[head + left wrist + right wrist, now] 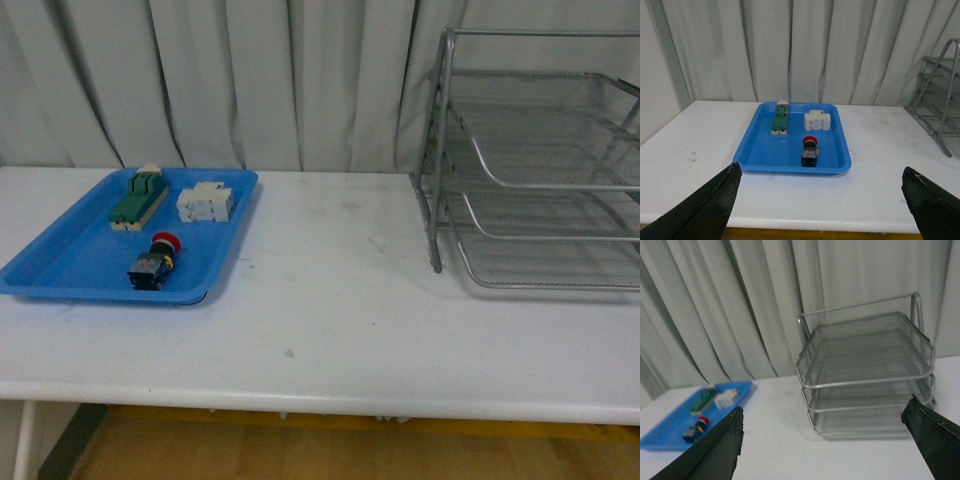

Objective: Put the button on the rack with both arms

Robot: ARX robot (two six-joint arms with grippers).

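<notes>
Currently: left claw [820, 170] spread wide, empty; right claw [826, 406] likewise wide, holding nothing. Red-capped button [155, 262] lies in blue tray [60, 272], near side, left on counter [330, 310]. Wire rack [540, 180] stands right, well apart, without it. Judged unstarted: pickup, handover and placement all remain.

Black wedge fingers on both grippers

Of the left gripper [821, 167] and the right gripper [826, 404], only the fingers [702, 212] showed in the wrist views. Each was a plain matte black wedge tapering to a blunt tip. On both grippers, one finger [935, 432] carried a thin pale line along its upper edge.
</notes>
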